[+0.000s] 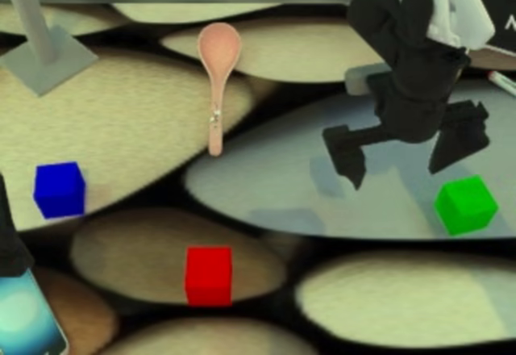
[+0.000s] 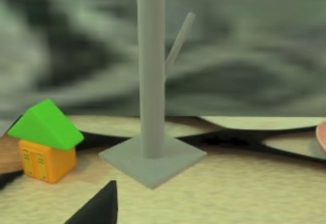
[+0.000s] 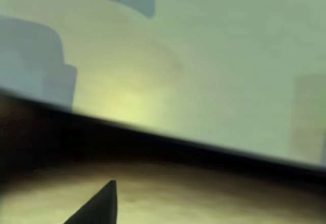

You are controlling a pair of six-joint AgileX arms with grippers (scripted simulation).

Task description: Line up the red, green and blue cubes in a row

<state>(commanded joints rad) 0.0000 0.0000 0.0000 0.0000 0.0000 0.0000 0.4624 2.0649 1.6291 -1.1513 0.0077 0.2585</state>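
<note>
Down on the worktop (image 1: 145,121) the three cubes lie well apart: the blue cube (image 1: 59,189) at the left, the red cube (image 1: 208,275) near the front middle, the green cube (image 1: 465,204) at the right. Just behind the green cube hangs the right gripper (image 1: 407,157), jaws apart and holding nothing. A pink spoon (image 1: 218,81) lies farther back, and a grey stand (image 1: 44,52) at the back left. Only a dark sliver of the left arm (image 1: 10,234) shows at the left edge; I cannot tell how its jaws stand.

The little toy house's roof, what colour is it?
Bright green roof on an orange body, left wrist view.
</note>
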